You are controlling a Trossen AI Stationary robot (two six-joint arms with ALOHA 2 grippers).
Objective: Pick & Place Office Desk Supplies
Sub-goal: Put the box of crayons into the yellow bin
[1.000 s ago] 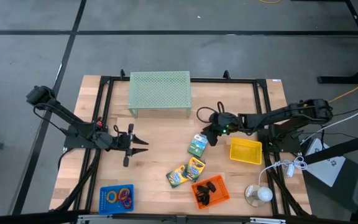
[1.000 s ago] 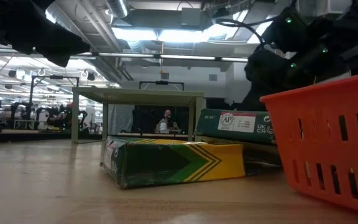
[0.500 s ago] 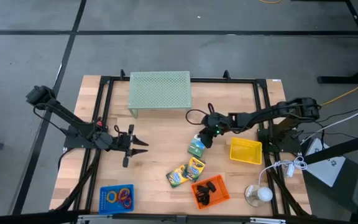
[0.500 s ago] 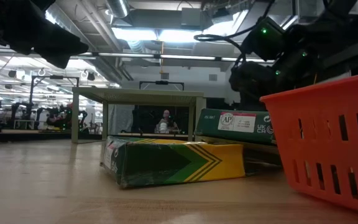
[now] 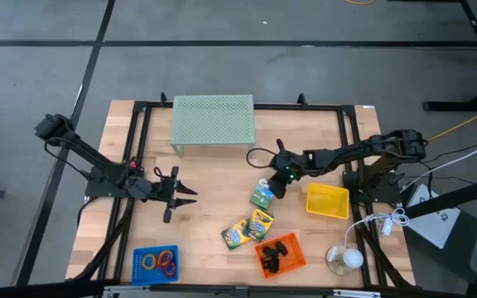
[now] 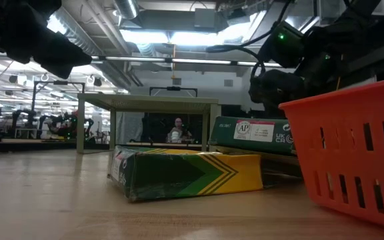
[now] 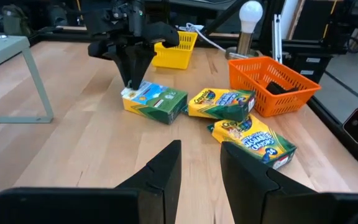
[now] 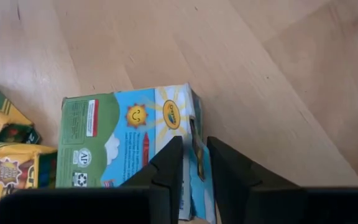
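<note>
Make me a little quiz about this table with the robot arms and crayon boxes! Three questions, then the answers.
1. True or false: the small black clips lie in the orange plastic basket.
2. How many green-and-yellow cardboard crayon boxes lie on the wooden table? A) two B) three C) five
3. Which gripper is down at a crayon box, left or right?

Key
1. True.
2. B.
3. The right gripper; the left gripper waits open over bare wood.

Wooden table [image 5: 222, 174]: mesh riser [image 5: 213, 121], crayon boxes [image 5: 259, 223], three baskets [image 5: 325, 200], bulb [image 5: 348, 258]
</note>
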